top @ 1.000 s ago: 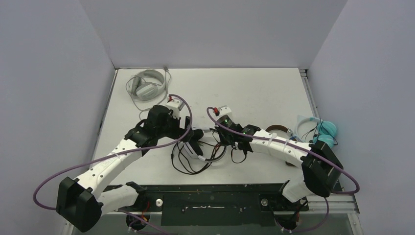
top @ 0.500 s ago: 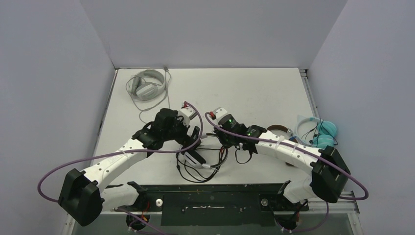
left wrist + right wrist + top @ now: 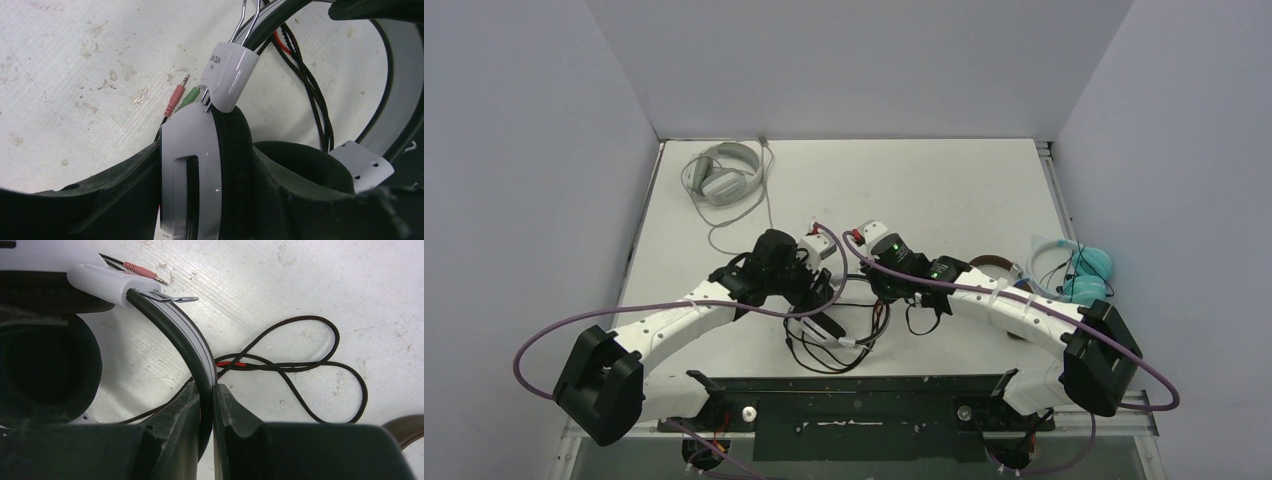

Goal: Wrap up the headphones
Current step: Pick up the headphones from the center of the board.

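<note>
Roughly at the middle of the tabletop [image 3: 944, 190], a little toward 6 o'clock, the black-and-white headphones [image 3: 824, 325] are held between both arms. The left arm [image 3: 674, 320] reaches in from 8 o'clock, and its jaws are clamped on one ear cup [image 3: 190, 165], white shell on one side and black pad on the other. The right arm [image 3: 1014, 305] comes in from 4 o'clock. Its jaws are closed tight on the black headband [image 3: 192, 345], which runs up between the two fingers toward a white slider piece [image 3: 100, 280].

The black cable [image 3: 819, 355] is not wound. It lies in loose loops on the tabletop at 6 o'clock of the headset, and the right wrist view shows more of it in a flat figure-eight. A pink plug [image 3: 176, 97] and a green plug [image 3: 190, 95] lie side by side on the tabletop just beside the held ear cup.

Well apart, the pale grey headphones [image 3: 724, 175] lie at 10 o'clock with a grey cable [image 3: 764, 210] trailing toward the centre. The brown headphones [image 3: 991, 262] sit at 3 o'clock, partly hidden by the right arm. The light teal headphones [image 3: 1089, 268] rest farther out at the 3 o'clock edge.
</note>
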Tool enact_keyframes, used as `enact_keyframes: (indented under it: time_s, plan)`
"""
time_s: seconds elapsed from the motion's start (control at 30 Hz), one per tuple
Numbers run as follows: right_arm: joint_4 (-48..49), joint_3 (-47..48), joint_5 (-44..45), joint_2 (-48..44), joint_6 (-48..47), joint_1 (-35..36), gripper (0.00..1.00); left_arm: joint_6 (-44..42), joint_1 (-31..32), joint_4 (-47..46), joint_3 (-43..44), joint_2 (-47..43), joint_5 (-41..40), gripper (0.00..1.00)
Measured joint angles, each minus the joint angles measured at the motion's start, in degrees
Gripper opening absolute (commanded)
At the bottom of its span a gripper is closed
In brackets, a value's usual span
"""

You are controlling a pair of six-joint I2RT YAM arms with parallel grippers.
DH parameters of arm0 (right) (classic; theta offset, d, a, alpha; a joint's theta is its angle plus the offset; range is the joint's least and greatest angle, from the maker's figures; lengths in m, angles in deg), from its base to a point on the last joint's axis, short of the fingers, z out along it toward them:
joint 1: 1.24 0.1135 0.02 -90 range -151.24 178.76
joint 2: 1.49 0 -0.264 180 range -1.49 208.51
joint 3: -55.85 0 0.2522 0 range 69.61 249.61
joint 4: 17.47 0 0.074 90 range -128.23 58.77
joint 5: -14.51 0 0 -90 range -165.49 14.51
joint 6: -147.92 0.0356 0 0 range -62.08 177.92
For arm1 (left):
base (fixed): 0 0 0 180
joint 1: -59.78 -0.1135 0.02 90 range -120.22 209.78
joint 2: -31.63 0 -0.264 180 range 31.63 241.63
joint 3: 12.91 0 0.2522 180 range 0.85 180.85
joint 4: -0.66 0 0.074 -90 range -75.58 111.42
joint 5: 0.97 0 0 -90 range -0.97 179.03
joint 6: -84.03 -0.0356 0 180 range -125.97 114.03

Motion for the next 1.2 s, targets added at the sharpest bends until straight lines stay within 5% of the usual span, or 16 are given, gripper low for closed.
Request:
enact_keyframes:
  time_s: [0.2, 0.37, 0.5, 1.2]
  plan:
    - [1.09, -0.72, -0.09, 0.00, 1.14, 0.00, 0.26, -1.64, -0.02, 0.70, 0.00, 0.15, -1.95, 0.31]
    - [4.24, -2.34, -0.04, 0.00, 3.82, 0.00, 0.60, -2.36, -0.02, 0.74, -0.07, 0.04, -2.89, 0.29]
    - [5.20, -3.82, 0.15, 0.00, 5.11, 0.15, 0.76, -2.62, -0.02, 0.74, -0.48, -1.20, -3.96, 0.27]
    - [3.78, -4.22, 11.10, 1.97, 13.16, 3.61, 0.50, -2.64, -0.02, 0.66, -0.57, -2.25, -7.98, 0.27]
